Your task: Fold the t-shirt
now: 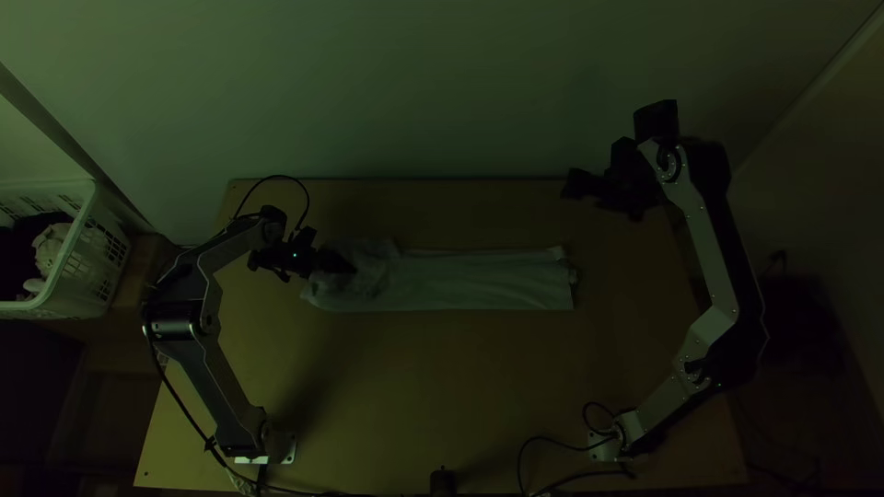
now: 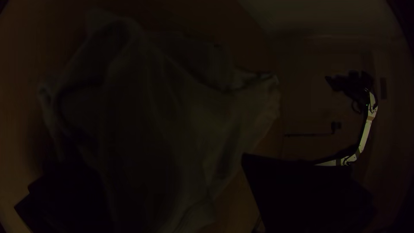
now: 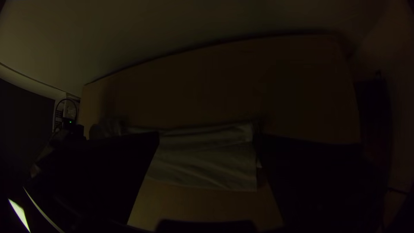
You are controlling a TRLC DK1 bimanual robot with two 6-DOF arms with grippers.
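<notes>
The pale t-shirt (image 1: 479, 280) lies as a long folded strip across the table, its right part flat, its left end bunched. At that bunched end is my left gripper (image 1: 333, 261), its fingers over the cloth. In the left wrist view the rumpled shirt (image 2: 172, 112) spreads between the wide-apart fingers of my left gripper (image 2: 177, 185). My right gripper (image 1: 573, 184) is held away from the cloth, beyond its right end toward the table's far edge. In the right wrist view my right gripper (image 3: 209, 142) stands open, with the strip (image 3: 202, 164) visible between its fingers.
A white basket (image 1: 87, 248) holding dark and light cloth stands left of the table. A wall rises behind the table's far edge. Bare wood (image 1: 460, 387) lies on the near side of the shirt, and a small dark object (image 1: 443, 480) is at the near edge.
</notes>
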